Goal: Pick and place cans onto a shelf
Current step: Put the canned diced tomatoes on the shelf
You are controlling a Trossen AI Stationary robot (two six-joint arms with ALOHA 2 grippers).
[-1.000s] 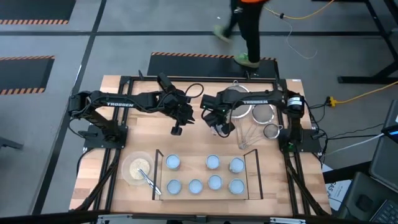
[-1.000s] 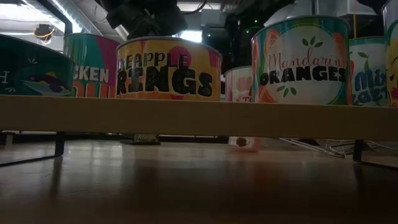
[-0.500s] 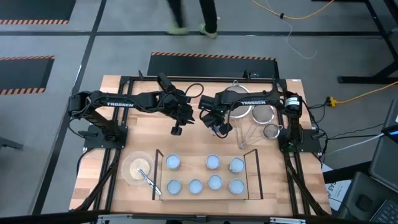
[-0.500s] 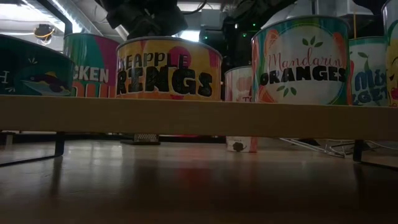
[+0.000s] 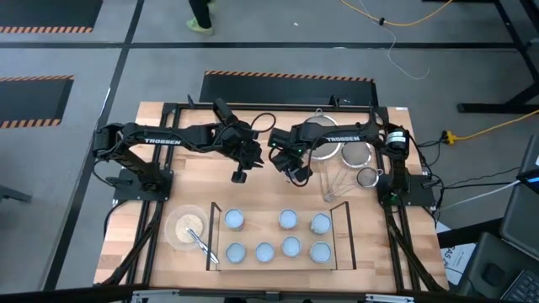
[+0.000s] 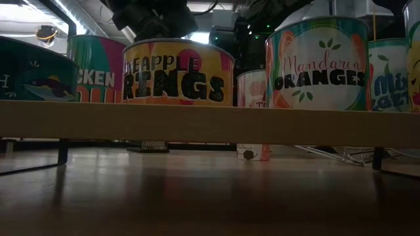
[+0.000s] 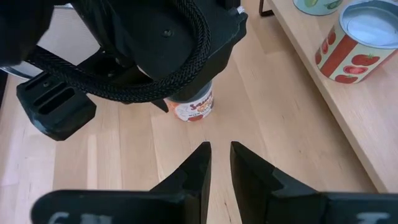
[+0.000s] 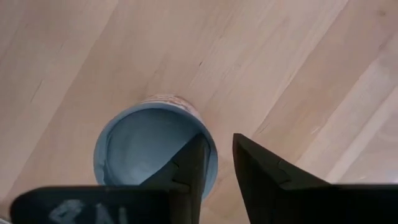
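Cans (image 5: 289,246) are lined up on the shelf (image 5: 337,264); one loose can (image 8: 155,149) stands upright on the table behind it. The left gripper (image 5: 239,176) is parked nearby, narrowly parted, empty. The right gripper (image 8: 217,163) is nearer, held directly above the loose can, fingers slightly parted, nothing gripped.

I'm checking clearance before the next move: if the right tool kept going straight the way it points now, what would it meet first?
Most likely the blue-topped can standing on the tabletop just beyond the right tool. One finger already overlaps its rim in the right wrist view, though depth is unclear.
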